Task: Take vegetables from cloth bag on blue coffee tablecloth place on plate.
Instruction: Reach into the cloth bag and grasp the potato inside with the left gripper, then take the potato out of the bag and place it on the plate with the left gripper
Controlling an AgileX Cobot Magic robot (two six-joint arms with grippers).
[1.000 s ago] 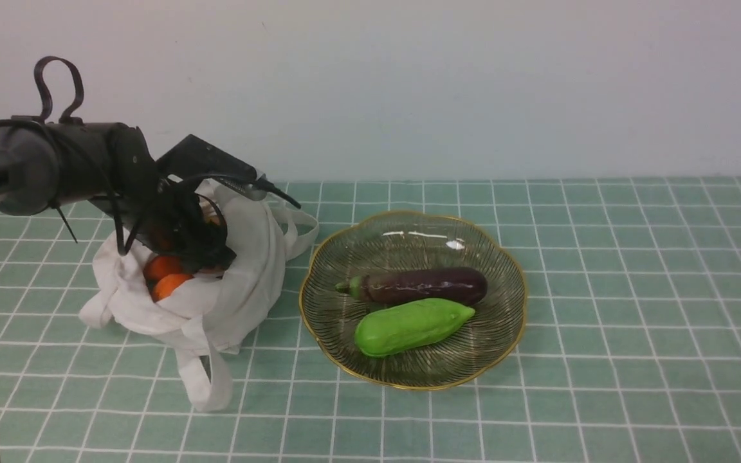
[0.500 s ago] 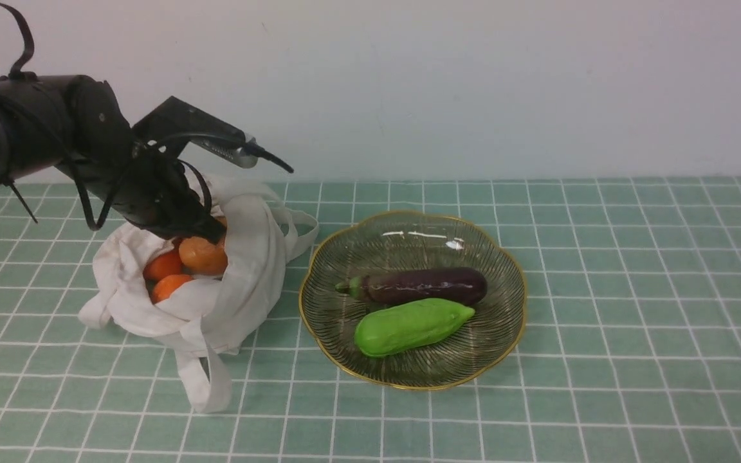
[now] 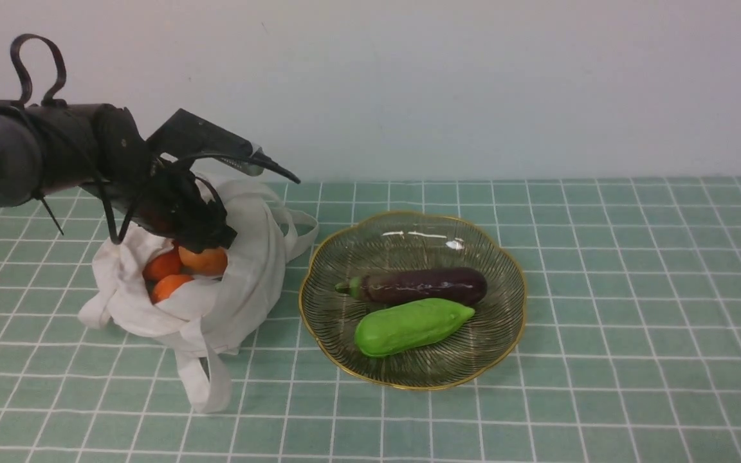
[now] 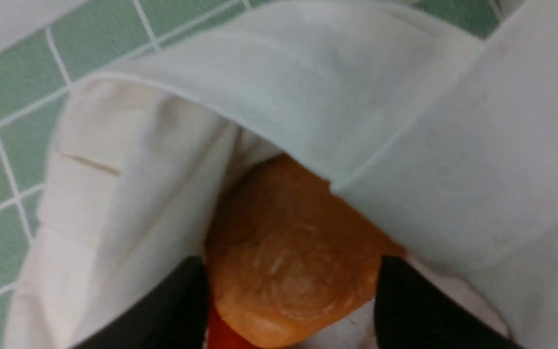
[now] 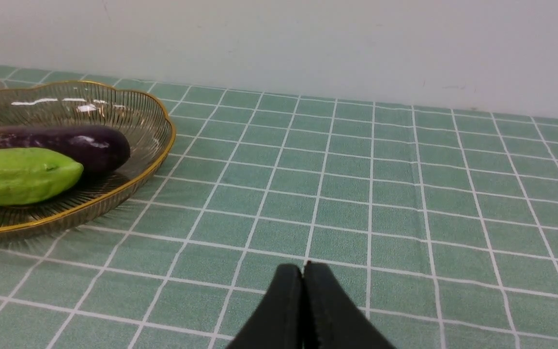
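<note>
The white cloth bag (image 3: 248,270) lies open on the pale teal grid tablecloth (image 3: 634,289), left of the glass plate (image 3: 518,302). In its mouth are a tan-orange potato (image 3: 204,261) and two orange carrots (image 3: 164,265). My left gripper (image 3: 206,243) reaches into the bag mouth. In the left wrist view its black fingers (image 4: 405,300) are open around the potato (image 4: 288,232), with bag fabric (image 4: 429,145) folded around it. My right gripper (image 5: 303,269) is shut and empty, low over the cloth to the right of the plate (image 5: 162,145). It is out of the front view.
A dark purple eggplant (image 3: 422,285) and a bright green gourd (image 3: 409,326) lie on the plate. One of the bag's loop handles (image 3: 206,379) trails toward the table's front, the other toward the plate. A pale wall stands behind the table.
The left arm rose out of the bag, uncovering the potato, then dropped a little again. The potato stays at the fingertips in the bag mouth. The plate's contents have not moved.
</note>
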